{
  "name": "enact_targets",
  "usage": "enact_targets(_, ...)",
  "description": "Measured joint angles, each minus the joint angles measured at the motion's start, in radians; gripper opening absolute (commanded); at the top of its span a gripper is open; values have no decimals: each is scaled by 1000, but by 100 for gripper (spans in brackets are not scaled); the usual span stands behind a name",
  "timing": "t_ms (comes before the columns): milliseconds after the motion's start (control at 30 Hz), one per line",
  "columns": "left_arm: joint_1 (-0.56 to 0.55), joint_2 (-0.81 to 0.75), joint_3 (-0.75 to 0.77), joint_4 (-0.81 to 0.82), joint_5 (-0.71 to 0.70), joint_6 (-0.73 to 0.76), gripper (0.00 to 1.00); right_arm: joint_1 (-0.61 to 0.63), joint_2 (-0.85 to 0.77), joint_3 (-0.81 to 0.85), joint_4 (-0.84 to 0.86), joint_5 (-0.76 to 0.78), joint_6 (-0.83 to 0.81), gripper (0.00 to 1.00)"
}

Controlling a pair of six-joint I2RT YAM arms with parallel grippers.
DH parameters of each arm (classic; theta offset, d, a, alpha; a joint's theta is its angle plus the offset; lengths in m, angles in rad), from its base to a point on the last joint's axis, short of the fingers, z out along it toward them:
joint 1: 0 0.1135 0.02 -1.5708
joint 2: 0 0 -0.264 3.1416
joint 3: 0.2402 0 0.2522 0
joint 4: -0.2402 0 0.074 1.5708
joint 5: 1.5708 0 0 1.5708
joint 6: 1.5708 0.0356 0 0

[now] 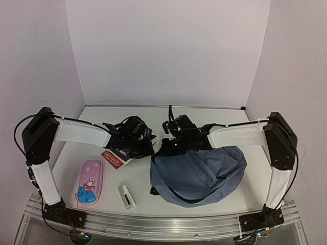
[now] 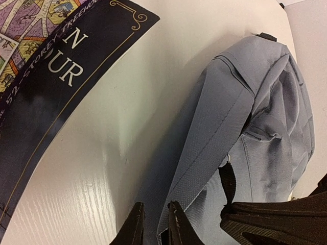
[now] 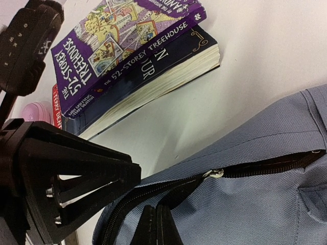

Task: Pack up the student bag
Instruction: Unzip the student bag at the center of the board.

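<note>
Right gripper (image 3: 156, 219) clamps shut on the zip pull (image 3: 265, 166) of the student bag (image 1: 199, 173), slumped at the tabletop's (image 1: 138, 178) right, apparently steadying its mouth. Left gripper (image 2: 155, 214), narrowly parted, noses the bag's edge; grip unclear.

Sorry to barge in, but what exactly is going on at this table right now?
The robot is busy at the slate-blue backpack. The right tool is shut on its black zip pull, and the left tool sits at the bag's side seam, fingers nearly together; a grip there is unclear. The stack of books and the pink pencil case lie outside on the table, not yet packed.
</note>
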Motion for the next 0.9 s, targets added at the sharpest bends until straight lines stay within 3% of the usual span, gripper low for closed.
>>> enact_targets(167, 0, 1, 5, 1, 12, 1, 28, 0, 0, 0, 0, 0, 0, 0)
enact_targets(500, 0, 2, 5, 20, 41, 7, 34, 0, 0, 0, 0, 0, 0, 0)
enact_targets(900, 0, 17, 20, 14, 41, 25, 21, 0, 0, 0, 0, 0, 0, 0)
